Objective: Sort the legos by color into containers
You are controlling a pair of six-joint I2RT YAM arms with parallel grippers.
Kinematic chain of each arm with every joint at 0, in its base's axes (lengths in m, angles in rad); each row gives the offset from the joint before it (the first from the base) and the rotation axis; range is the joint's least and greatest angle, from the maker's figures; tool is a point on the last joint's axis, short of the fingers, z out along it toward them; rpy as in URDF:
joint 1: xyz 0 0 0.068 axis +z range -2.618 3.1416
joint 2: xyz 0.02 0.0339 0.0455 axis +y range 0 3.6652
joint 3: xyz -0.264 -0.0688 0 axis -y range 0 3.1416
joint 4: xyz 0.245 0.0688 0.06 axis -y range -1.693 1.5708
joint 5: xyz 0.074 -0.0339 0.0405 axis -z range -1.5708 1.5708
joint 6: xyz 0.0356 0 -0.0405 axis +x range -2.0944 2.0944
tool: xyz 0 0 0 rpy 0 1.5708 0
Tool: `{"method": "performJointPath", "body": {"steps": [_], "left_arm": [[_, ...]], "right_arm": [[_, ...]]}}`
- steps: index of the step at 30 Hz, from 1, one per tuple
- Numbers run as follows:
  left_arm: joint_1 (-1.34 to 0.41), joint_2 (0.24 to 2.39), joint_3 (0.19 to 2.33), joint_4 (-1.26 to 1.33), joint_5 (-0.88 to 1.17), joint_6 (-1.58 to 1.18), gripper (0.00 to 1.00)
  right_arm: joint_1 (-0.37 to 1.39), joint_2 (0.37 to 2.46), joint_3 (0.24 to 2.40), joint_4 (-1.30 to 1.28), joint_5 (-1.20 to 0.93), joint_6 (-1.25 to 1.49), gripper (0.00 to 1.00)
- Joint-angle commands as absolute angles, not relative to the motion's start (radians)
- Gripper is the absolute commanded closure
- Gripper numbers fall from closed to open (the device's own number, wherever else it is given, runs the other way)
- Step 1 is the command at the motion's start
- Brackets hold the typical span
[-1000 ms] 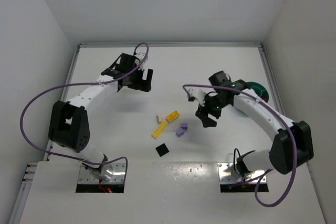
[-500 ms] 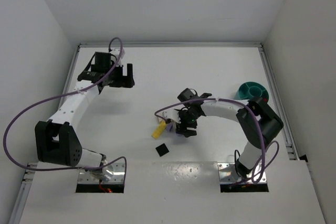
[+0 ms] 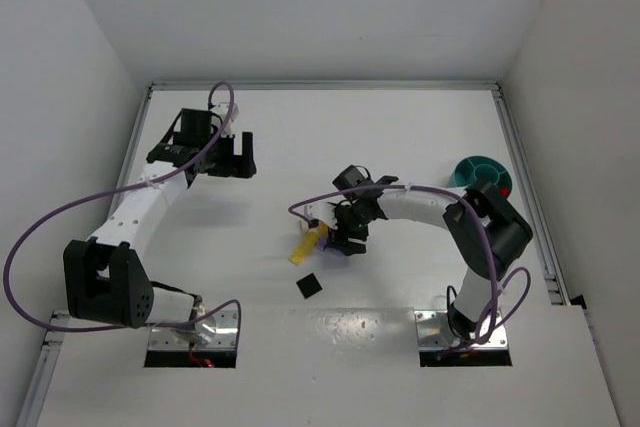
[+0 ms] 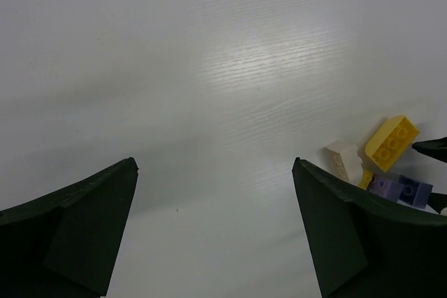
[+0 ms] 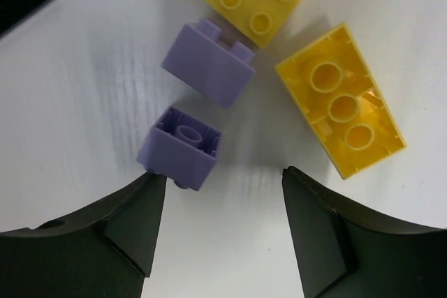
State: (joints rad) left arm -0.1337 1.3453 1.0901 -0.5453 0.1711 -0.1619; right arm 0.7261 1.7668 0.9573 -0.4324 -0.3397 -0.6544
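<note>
Our left gripper (image 4: pixel 214 165) hangs wide open and empty, the legos well off to its right, so it is the farther arm. Our right gripper (image 5: pixel 221 176) hovers low over the pile, jaws spread, holding nothing. A squarish pale purple brick (image 5: pixel 180 148), hollow side up, lies just ahead of its left finger (image 5: pixel 126 228), off-centre, so we judge a leftward shift is needed. The teal dish (image 3: pixel 480 171) lies well behind this gripper.

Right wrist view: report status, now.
Right hand open, low over upturned purple brick, nothing gripped. Left hand open, empty, away from the pile. Second purple brick and yellow brick crowd the target.
</note>
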Motion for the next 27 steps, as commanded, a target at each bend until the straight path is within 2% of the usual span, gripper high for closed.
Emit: {"method": "performJointPath", "body": {"steps": [1, 6, 11, 12, 16, 18, 24, 27], "left_arm": [[-0.130, 1.318, 1.091, -0.526, 0.195, -0.156, 0.00], [-0.130, 1.342, 1.100, -0.526, 0.204, -0.156, 0.00], [-0.130, 1.351, 1.100, -0.526, 0.204, -0.166, 0.00], [-0.130, 1.351, 1.100, -0.526, 0.204, -0.166, 0.00], [-0.130, 1.351, 1.100, -0.526, 0.204, -0.166, 0.00], [-0.130, 1.351, 1.100, -0.526, 0.204, -0.166, 0.00], [-0.130, 1.361, 1.109, -0.526, 0.204, -0.166, 0.00], [-0.130, 1.361, 1.109, -0.526, 0.204, -0.166, 0.00]], "right_arm": [[0.755, 1.724, 0.983, -0.462, -0.413, -0.643, 0.33], [0.790, 1.724, 0.992, -0.462, -0.440, -0.605, 0.28], [0.818, 1.790, 1.026, -0.434, -0.440, -0.491, 0.30], [0.818, 1.799, 1.026, -0.434, -0.431, -0.464, 0.31], [0.818, 1.824, 1.026, -0.405, -0.404, -0.433, 0.55], [0.818, 1.836, 1.035, -0.405, -0.376, -0.433, 0.55], [0.808, 1.815, 0.997, -0.405, -0.316, -0.420, 0.38], [0.799, 1.815, 0.985, -0.414, -0.295, -0.411, 0.35]]}}
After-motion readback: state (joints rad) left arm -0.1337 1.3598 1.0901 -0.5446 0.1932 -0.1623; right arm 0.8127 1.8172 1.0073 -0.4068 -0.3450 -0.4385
